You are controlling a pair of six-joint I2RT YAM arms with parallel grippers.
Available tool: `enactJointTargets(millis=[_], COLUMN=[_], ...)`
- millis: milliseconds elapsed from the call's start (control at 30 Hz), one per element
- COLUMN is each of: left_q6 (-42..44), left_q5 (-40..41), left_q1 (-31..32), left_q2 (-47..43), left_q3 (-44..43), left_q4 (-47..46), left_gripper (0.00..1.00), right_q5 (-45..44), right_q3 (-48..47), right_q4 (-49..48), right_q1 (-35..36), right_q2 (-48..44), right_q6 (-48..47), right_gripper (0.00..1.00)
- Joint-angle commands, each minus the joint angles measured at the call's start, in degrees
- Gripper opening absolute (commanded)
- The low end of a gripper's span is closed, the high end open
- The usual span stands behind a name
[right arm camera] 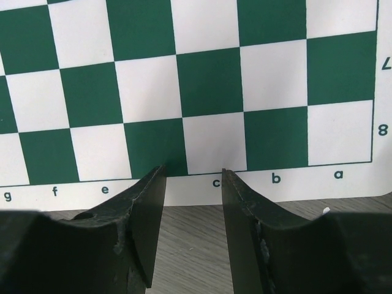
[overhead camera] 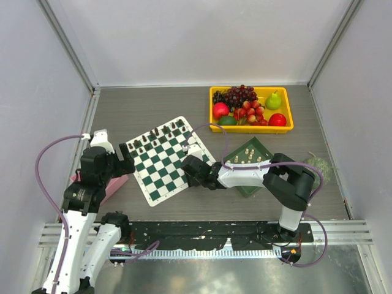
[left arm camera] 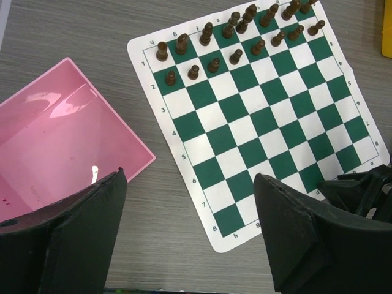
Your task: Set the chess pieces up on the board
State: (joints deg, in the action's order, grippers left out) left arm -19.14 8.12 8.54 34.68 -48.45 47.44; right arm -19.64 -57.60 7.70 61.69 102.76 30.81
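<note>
1. Step in hand, as I judge it: fetching a cream piece. The pieces (overhead camera: pixel 247 154) lie in the tray (overhead camera: pixel 263 149), just right of the board (overhead camera: pixel 160 164) (dark men (left arm camera: pixel 236 56) stand on the far rows).
2. The right gripper (right arm camera: pixel 193 176) hovers low over the board's near edge, arm stretched left, fingers slightly parted and empty. It needs to swing to the tray and pinch finely.
3. The left gripper (left arm camera: pixel 190 177) hangs wide open by the board's left edge.
</note>
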Motion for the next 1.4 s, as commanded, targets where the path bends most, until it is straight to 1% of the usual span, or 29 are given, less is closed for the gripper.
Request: enactJointTargets(millis=[0,33,133,300,367,433,467,533,600,667,700,733,767,833,867,900,967,1000,1033,1067,1100,1167,1200,1233,1267,1333,1367], left_q6=[1.29,1.47,2.00,1.56,0.25,-2.21,-2.92,-3.28,-2.93,-1.87,-2.31,-2.40,-2.40,-2.48,-2.66,-2.66,-2.57,-2.49,-2.40,-2.05,-1.70,-0.56,-0.20,-0.11,-0.11,-0.11,-0.11], left_q5=[-1.79,-1.62,0.31,2.16,4.61,8.04,9.01,8.93,8.14,8.75,10.41,11.12,11.30,9.82,8.94,7.89,6.83,6.82,7.00,7.00,6.91,6.73,6.56,6.56,6.30,6.03,5.94], left_q1=[-0.27,-0.36,-0.27,-0.36,-0.27,-0.27,-0.27,-0.27,-0.27,-0.27,-0.27,-0.27,-0.27,-0.27,-0.27,-0.27,-0.27,-0.27,-0.27,-0.27,-0.27,-0.27,-0.27,-0.27,-0.27,-0.27,-0.27], left_q2=[-1.28,-1.54,-2.24,-3.38,-4.26,-6.10,-6.98,-8.48,-9.54,-9.98,-10.15,-10.50,-10.68,-11.03,-11.12,-11.12,-10.51,-9.90,-9.28,-8.58,-7.79,-6.38,-5.59,-5.24,-4.71,-4.18,-4.09], left_q3=[0.02,0.11,0.46,1.51,2.47,4.14,4.93,5.73,5.64,5.64,5.82,6.08,6.34,7.13,7.66,8.10,8.19,8.10,7.93,7.67,7.32,6.61,6.00,5.82,5.64,5.73,5.73], left_q4=[-1.21,-0.95,-0.07,1.77,2.83,3.18,3.01,1.79,1.60,2.30,2.65,2.57,2.57,1.70,0.91,0.20,-0.68,-0.51,-0.51,-0.33,-0.59,-0.86,-0.86,-0.68,-0.86,-0.86,-0.60], left_gripper=[0.95,1.00,1.00,1.00,1.00,1.00,1.00,1.00,1.00,1.00,1.00,1.00,1.00,1.00,0.99,0.99,0.99,1.00,1.00,0.99,1.00,1.00,0.99,0.99,0.99,1.00,0.99], right_q5=[1.27,1.36,1.44,2.32,2.59,0.67,-0.13,-3.12,-5.75,-7.60,-9.96,-11.11,-13.91,-17.34,-17.02,-13.71,-8.95,-6.23,-4.72,-2.10,-1.11,2.13,6.15,7.76,10.21,11.11,11.03], right_q3=[1.97,1.88,1.18,-5.13,-7.68,-9.88,-10.24,-9.99,-8.93,-6.66,-5.77,-2.89,-1.47,3.53,6.25,7.84,11.19,13.20,14.00,14.97,15.24,15.59,14.72,13.93,12.10,9.81,8.49], right_q4=[4.60,4.69,5.04,8.37,9.95,12.14,12.77,14.00,15.57,17.51,18.04,18.31,18.31,19.27,19.36,19.28,19.10,18.75,18.32,17.88,17.78,16.56,16.38,16.55,16.73,16.73,16.73], right_q1=[0.80,0.80,0.80,0.80,0.80,0.80,0.71,0.28,-0.60,-2.09,-2.62,-3.67,-4.12,-6.92,-10.50,-13.15,-22.10,-24.40,-27.82,-29.85,-32.75,-37.58,-39.09,-41.80,-42.61,-43.67,-43.67], right_q2=[-0.37,-0.72,-1.24,-3.35,-5.28,-7.65,-9.66,-13.17,-17.04,-21.17,-24.50,-26.45,-29.95,-36.01,-37.79,-41.55,-46.04,-47.20,-49.04,-49.58,-49.67,-47.76,-46.78,-43.99,-42.57,-36.96,-35.89], right_q6=[2.15,1.89,0.92,-4.61,-6.72,-8.22,-8.83,-8.75,-7.00,-5.68,-5.15,-4.62,-4.27,-2.17,-2.07,-2.15,-2.42,-2.85,-4.25,-4.96,-5.58,-7.59,-8.47,-9.27,-9.97,-11.82,-12.00], right_gripper=[0.48,0.48,0.49,0.55,0.60,0.68,0.74,0.79,0.84,0.86,0.91,0.93,0.98,0.95,0.95,0.96,1.00,0.94,0.86,0.81,0.74,0.65,0.64,0.61,0.59,0.51,0.50])
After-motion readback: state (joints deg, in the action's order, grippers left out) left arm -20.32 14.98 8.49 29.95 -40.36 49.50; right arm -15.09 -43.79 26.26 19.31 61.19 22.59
